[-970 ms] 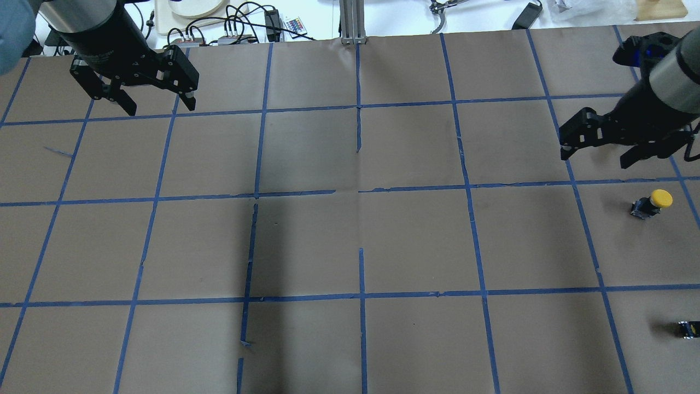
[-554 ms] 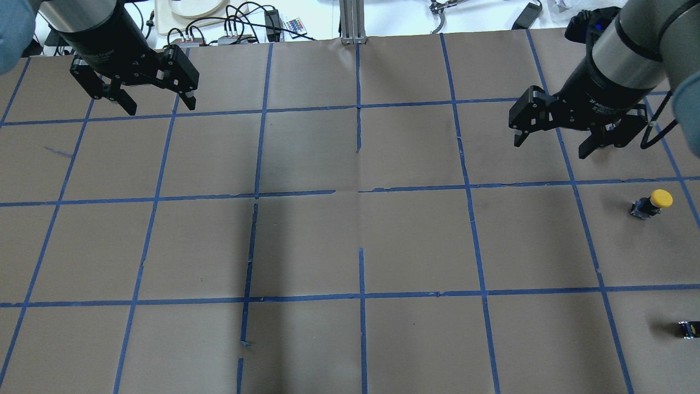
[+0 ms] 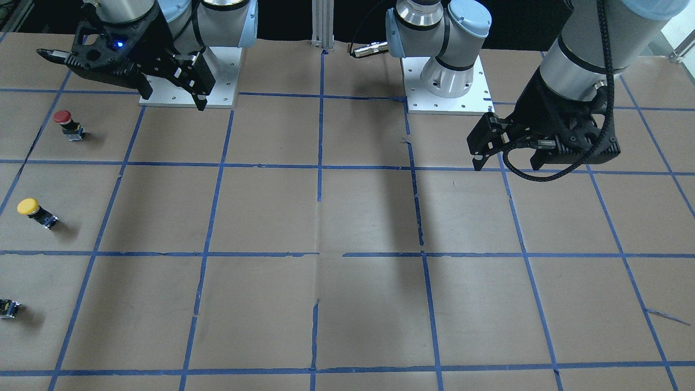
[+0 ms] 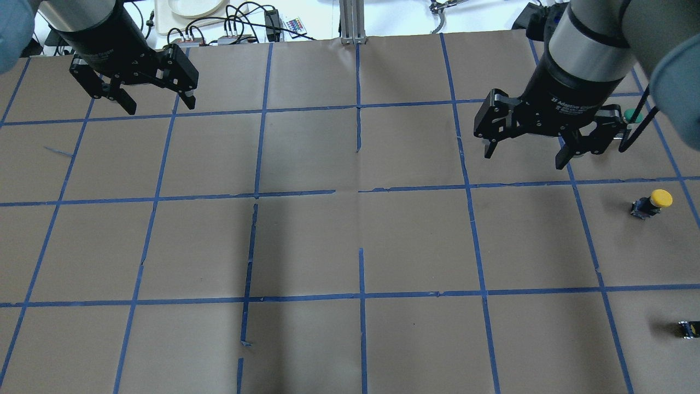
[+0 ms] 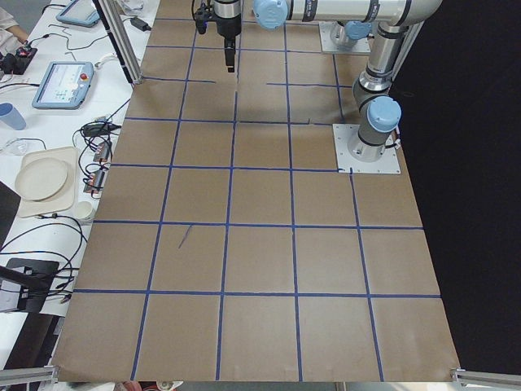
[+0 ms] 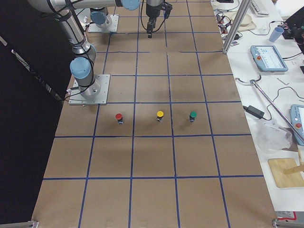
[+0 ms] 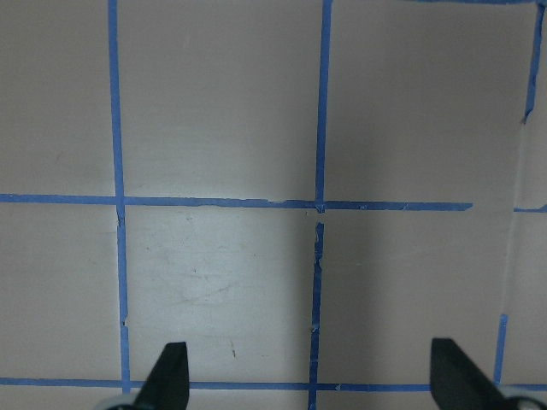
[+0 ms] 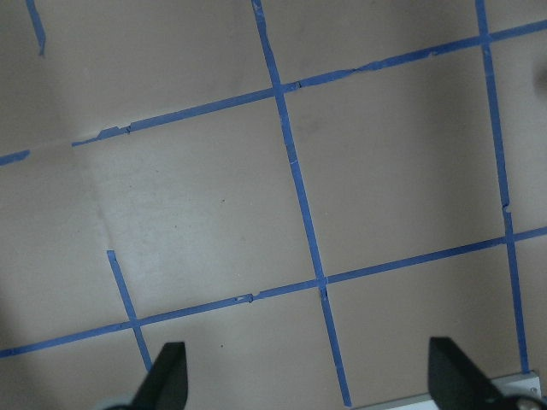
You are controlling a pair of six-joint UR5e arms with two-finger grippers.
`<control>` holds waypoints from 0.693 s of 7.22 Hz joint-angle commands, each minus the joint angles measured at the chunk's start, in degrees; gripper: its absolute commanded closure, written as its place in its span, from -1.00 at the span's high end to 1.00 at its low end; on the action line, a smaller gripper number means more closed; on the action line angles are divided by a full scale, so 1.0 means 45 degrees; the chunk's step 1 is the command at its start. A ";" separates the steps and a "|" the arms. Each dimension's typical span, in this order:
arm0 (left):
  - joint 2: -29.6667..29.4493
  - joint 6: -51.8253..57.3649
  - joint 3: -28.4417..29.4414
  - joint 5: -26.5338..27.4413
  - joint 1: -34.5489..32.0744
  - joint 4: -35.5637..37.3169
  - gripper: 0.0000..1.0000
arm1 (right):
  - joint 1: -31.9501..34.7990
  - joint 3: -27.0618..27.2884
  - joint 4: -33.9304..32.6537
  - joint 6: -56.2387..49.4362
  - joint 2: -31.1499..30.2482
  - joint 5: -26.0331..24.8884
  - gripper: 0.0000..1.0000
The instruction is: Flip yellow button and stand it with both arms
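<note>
The yellow button (image 4: 653, 202) sits on the brown paper near the top view's right edge, yellow cap uppermost, apparently upright; it also shows in the front view (image 3: 33, 210) and the right side view (image 6: 160, 115). My right gripper (image 4: 525, 157) is open and empty, hovering above the table, to the left of and beyond the button, well apart from it. My left gripper (image 4: 159, 106) is open and empty at the far left. Both wrist views show only taped paper between open fingertips (image 7: 167, 376) (image 8: 162, 376).
A red-capped button (image 3: 68, 124) and a green-capped one (image 6: 193, 115) stand in line with the yellow one. The red-capped button's body shows at the top view's right edge, its cap out of view. Blue tape divides the brown paper (image 4: 350, 246) into squares.
My right arm has swung from the top view's right edge leftward toward the middle, turning its gripper, which stays open. The yellow button and my left arm have not moved.
</note>
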 commanded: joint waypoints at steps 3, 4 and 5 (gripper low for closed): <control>-0.0012 0.0015 0.0109 0.0017 0.0021 0.0042 0.99 | -0.0058 0.0378 -0.0079 0.0170 -0.0449 -0.0264 0.99; -0.0012 0.0015 0.0109 0.0018 0.0021 0.0004 0.99 | -0.0097 0.0378 -0.0098 -0.0063 -0.0430 -0.0264 0.99; -0.0012 0.0015 0.0090 0.0018 0.0021 0.0003 0.99 | -0.0291 0.0378 -0.0137 -0.0974 -0.0411 -0.0264 1.00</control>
